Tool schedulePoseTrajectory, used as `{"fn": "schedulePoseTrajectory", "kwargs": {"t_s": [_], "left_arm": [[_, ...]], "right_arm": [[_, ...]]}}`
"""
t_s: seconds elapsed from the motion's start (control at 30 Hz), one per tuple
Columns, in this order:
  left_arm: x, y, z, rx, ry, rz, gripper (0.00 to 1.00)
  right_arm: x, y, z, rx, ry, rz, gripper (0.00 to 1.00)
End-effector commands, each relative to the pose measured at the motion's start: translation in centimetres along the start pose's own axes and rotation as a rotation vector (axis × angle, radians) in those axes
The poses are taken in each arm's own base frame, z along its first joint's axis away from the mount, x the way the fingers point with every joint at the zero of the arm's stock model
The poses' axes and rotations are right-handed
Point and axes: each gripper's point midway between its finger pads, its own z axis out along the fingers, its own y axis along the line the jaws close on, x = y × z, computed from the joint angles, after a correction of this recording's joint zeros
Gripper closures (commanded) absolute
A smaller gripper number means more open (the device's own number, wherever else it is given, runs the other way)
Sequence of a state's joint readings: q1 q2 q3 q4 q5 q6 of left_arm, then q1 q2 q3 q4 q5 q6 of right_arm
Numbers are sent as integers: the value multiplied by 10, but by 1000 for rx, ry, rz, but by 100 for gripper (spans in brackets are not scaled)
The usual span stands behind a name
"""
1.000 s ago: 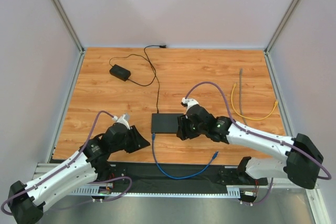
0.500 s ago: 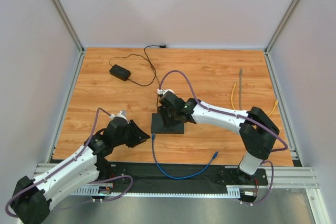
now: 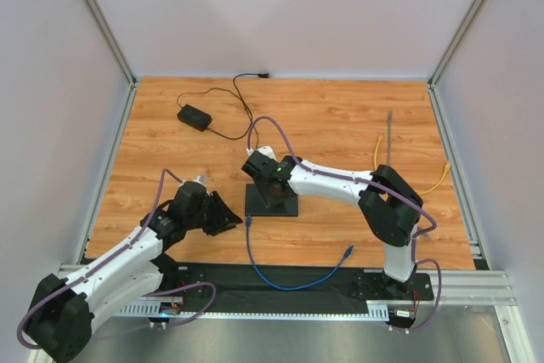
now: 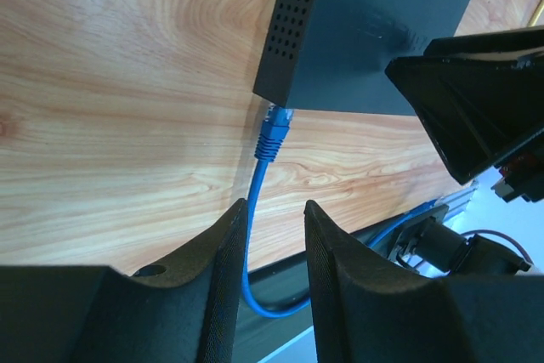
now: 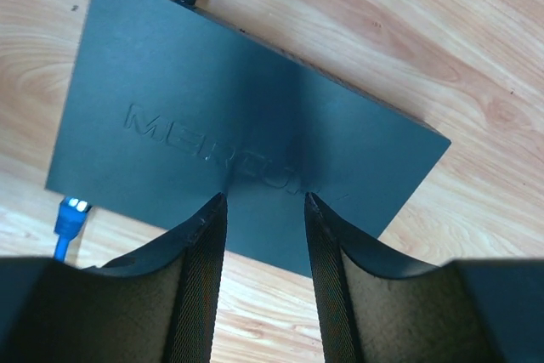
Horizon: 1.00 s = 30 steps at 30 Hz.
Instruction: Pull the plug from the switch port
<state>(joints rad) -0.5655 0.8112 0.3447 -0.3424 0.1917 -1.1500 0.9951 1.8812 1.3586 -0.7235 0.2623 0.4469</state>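
The switch (image 3: 283,204) is a flat black box lying mid-table; it also shows in the left wrist view (image 4: 365,31) and the right wrist view (image 5: 246,116). A blue plug (image 4: 274,133) sits in a port on its near edge, at the left corner (image 3: 248,222) (image 5: 70,214). Its blue cable (image 3: 289,285) loops toward the near edge. My left gripper (image 3: 228,218) (image 4: 276,207) is open, just short of the plug, with the cable still beyond its fingertips. My right gripper (image 3: 270,190) (image 5: 264,198) is open, its tips resting on the switch's top.
A small black power adapter (image 3: 194,116) lies at the back left, and its thin black cable (image 3: 255,146) runs to the switch's far edge. A yellow cable (image 3: 408,183) and a grey cable (image 3: 389,138) lie at the right. A black strip (image 3: 280,280) lines the near edge.
My right gripper has swung left from the switch's right end onto its top. My left gripper has edged a little closer to the plug.
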Motion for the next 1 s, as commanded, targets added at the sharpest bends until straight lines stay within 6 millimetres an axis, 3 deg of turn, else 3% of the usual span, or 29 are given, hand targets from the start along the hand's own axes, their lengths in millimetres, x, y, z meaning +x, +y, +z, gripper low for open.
{"fn": "schedulePoseTrajectory", "kwargs": {"t_s": [0.0,0.27,0.57,0.67,0.97], "left_arm": [[2,-9,2,75,15,2,59],[3,-11,12,118,35,-15,59],[2,-1,25,117,18,-81,61],[-1,-6,28,156,4,-108,60],[-3,6,40,143,-10,-177,53]], "right_arm": [[-11,0,5,34,-17,-9,56],[13,13,26,-39,63,33,57],[39,7,38,-58,130,62,57],[47,6,41,-64,146,63,56],[50,10,40,-87,159,69,57]]}}
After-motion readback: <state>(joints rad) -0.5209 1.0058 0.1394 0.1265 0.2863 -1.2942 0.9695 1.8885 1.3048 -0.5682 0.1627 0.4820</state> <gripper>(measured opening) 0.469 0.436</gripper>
